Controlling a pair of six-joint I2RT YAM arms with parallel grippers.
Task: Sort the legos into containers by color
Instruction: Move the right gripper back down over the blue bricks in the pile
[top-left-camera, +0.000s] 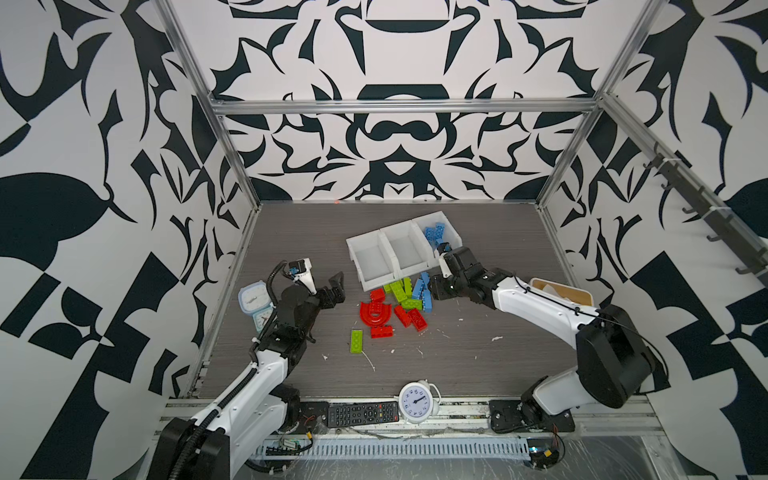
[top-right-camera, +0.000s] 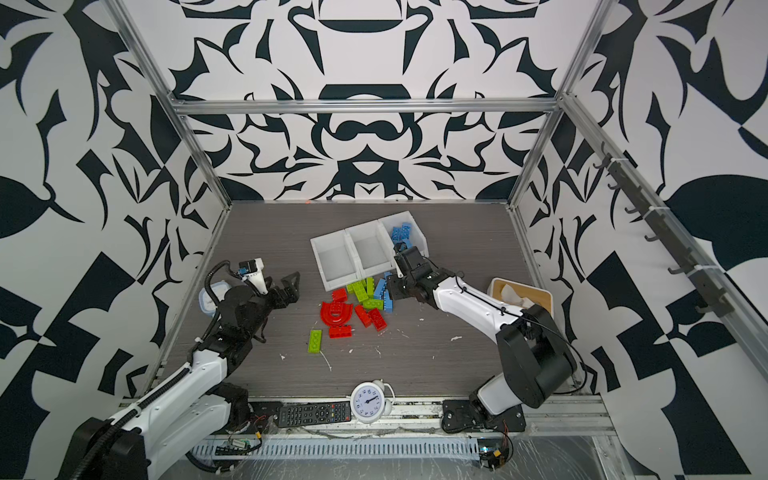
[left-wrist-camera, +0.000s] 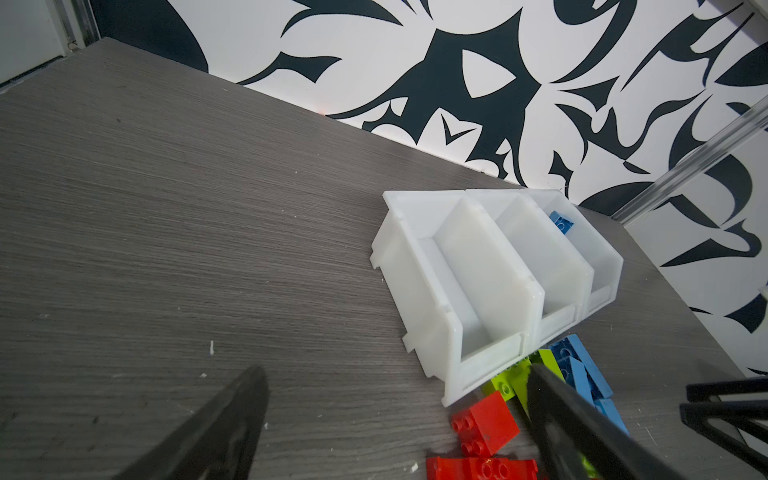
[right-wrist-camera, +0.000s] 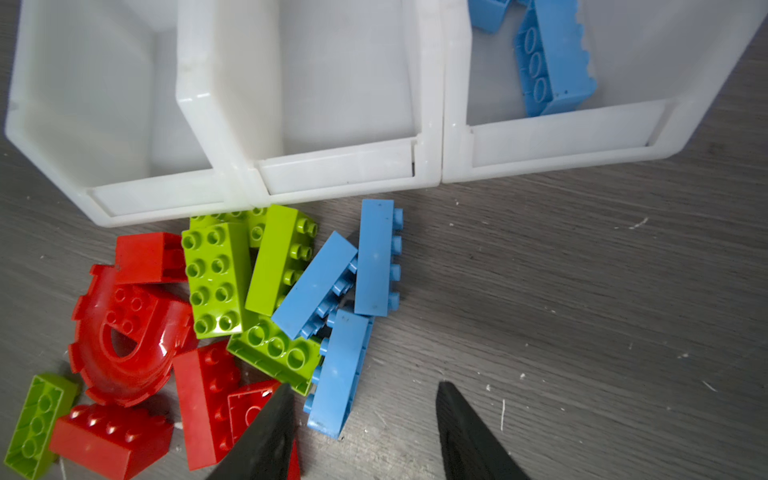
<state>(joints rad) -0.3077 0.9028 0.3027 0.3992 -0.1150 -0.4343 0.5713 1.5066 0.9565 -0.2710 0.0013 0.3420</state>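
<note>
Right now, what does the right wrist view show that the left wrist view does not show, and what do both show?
Only the right wrist view: the red arch piece, a lone green brick near it, and the right pincer, open and holding nothing. Only the left wrist view: the patterned wall and the left pincer, wide open. Both: the three joined white bins, blue bricks inside one end bin, and the loose pile of green, blue and red bricks in front of the bins.
</note>
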